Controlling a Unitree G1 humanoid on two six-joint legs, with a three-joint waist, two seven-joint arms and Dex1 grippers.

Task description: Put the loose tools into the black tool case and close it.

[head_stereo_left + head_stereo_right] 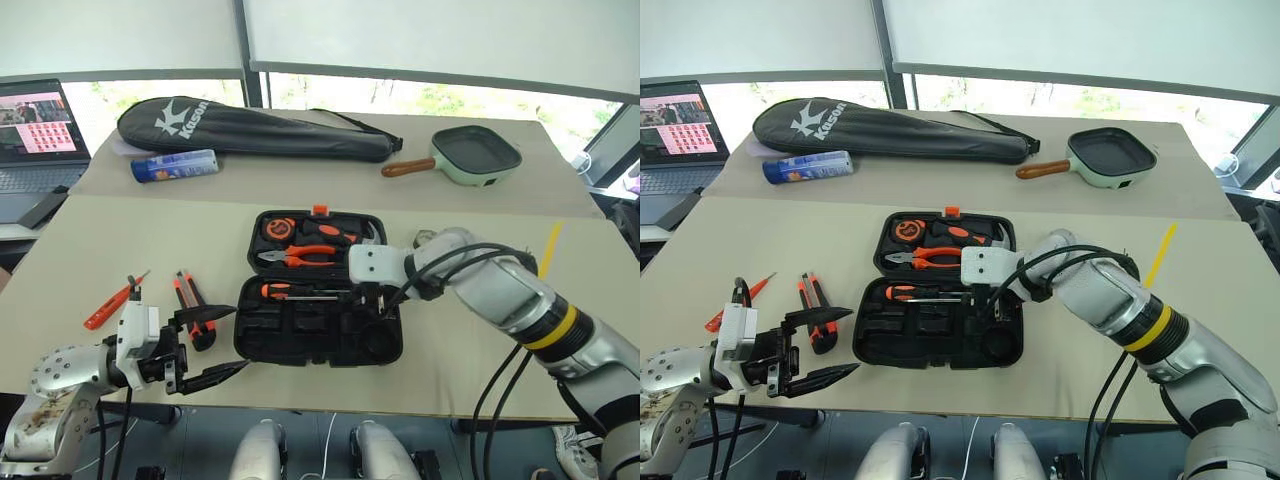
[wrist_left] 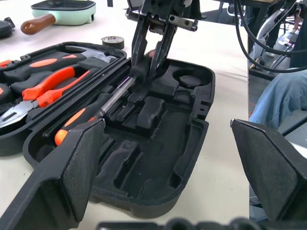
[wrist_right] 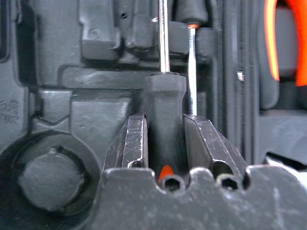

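The black tool case (image 1: 300,340) lies open in the middle of the table. My right gripper (image 3: 165,139) reaches into its front half, shut on the black handle of a screwdriver (image 3: 165,96). A second screwdriver (image 1: 300,291) with an orange-and-black handle lies in a slot beside it. Left of the case on the table lie the utility knife (image 1: 190,300) and the slim orange tester screwdriver (image 1: 112,303). The small tape roll (image 2: 112,41) sits on the table to the right of the case. My left gripper (image 1: 218,345) hangs open at the case's left front corner, with nothing between its fingers.
Orange-handled pliers (image 1: 300,255) and a hammer fill the case's lid half. A black racket bag (image 1: 250,128), a blue bottle (image 1: 175,165) and a green pan (image 1: 475,157) lie at the back. A laptop (image 1: 35,130) stands far left. A person's leg (image 2: 278,100) is beside the table.
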